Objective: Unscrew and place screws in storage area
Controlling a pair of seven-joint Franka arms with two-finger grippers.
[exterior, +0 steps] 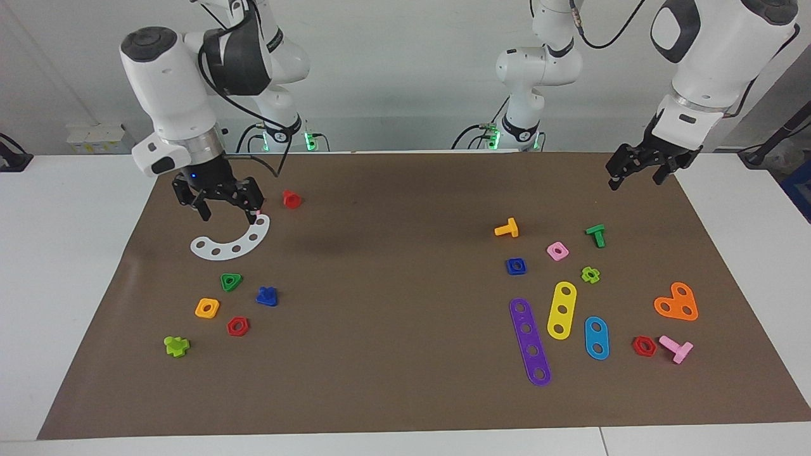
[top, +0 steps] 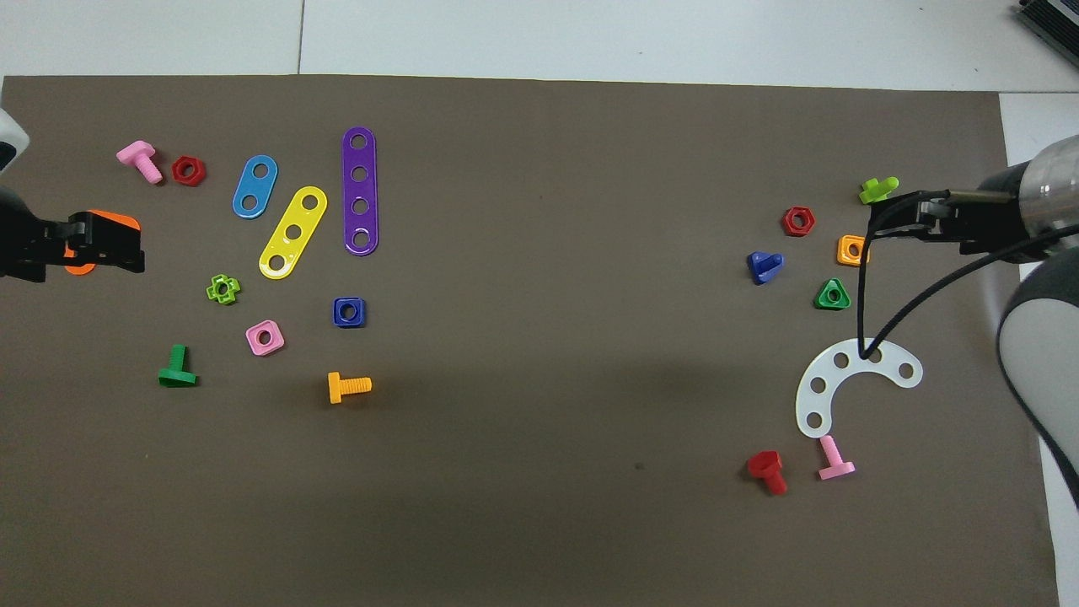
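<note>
Purple strip lay at five o'clock on the mat in the facing view. At ten o'clock the right gripper hung wide and empty over the white curved plate. The blue screw lay just beside the storage area, at its three o'clock. Left gripper, wide and empty, hovered at two o'clock.
</note>
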